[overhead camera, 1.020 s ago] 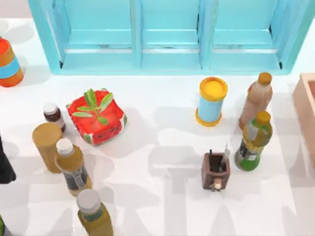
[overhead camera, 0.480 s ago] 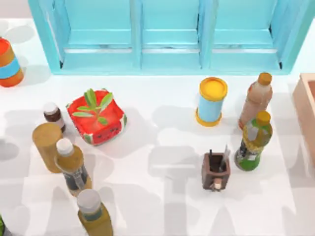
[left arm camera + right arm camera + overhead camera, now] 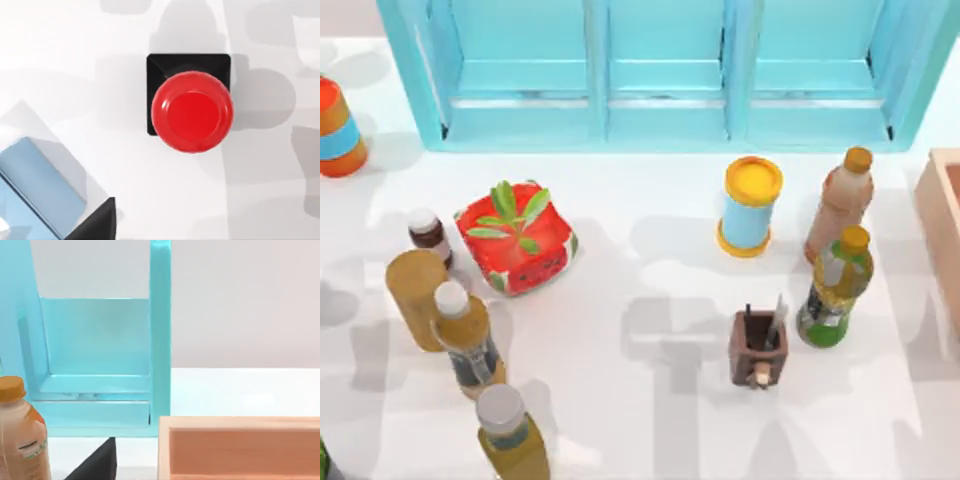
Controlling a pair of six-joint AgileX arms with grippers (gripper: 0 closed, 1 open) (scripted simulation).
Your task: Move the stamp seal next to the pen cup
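Note:
The stamp seal (image 3: 337,127), with a red round top and black square base, stands upright under my left gripper, out of the top view. The pen cup (image 3: 758,348), a small dark-brown square holder with thin pens sticking up, sits right of centre toward the front, far from the seal. A dark part of my left gripper (image 3: 95,225) shows at the edge of the left wrist view, above the seal. A dark part of my right gripper (image 3: 95,462) shows in the right wrist view, facing the blue cabinet.
A blue cabinet (image 3: 660,70) spans the back. A watermelon-patterned planter (image 3: 516,237), a tan cylinder (image 3: 417,297) and several bottles crowd the left front. A yellow-topped blue cylinder (image 3: 751,205), two bottles (image 3: 836,287) and a wooden box (image 3: 942,215) stand near the pen cup.
The dark shape of my left arm at the top view's left edge has gone out of that view. The shadows on the table have shifted. No object has moved.

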